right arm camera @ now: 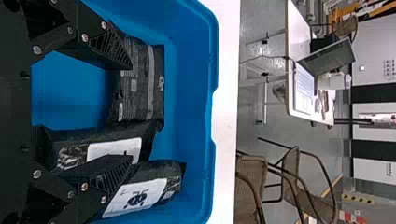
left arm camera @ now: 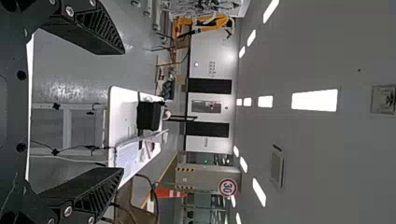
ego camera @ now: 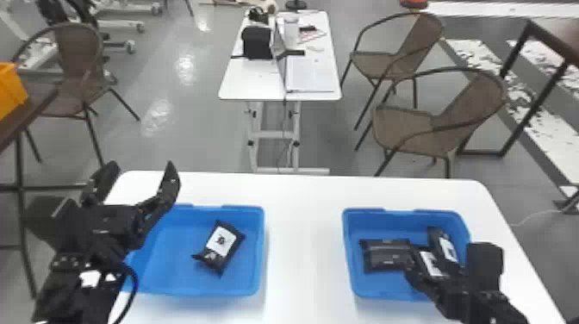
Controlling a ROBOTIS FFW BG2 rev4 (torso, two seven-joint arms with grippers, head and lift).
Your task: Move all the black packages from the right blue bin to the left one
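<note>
black two-finger right gripper [right arm camera: 130, 114] sits low in the right blue bin [right arm camera: 212, 70], its hand released, flat fingers spread among the packages and grasping nothing. that wide set probably serves to straddle one pouch; with neighbours so close, a fingertip could snag the wrong one. inside the right blue bin lie three black packages: a ribbed pouch [ego camera: 387, 254] toward its left side, a white-labelled pouch [right arm camera: 112, 149] beside that, and another labelled pouch [right arm camera: 144, 186] toward its right side. well left of the right blue bin, the left gripper [ego camera: 141, 166] is raised, fingers apart and empty, presumably idle so the other arm can work. also left of the right blue bin, the left blue bin [ego camera: 260, 241] holds one labelled package [ego camera: 222, 245], so most of the job seems ahead.

beneath the right blue bin spreads a smooth white table [ego camera: 306, 241]. beyond the right blue bin are woven armchairs [ego camera: 405, 127], a white desk [ego camera: 254, 86] with an open laptop [right arm camera: 327, 58], and shiny grey floor [ego camera: 198, 129].
</note>
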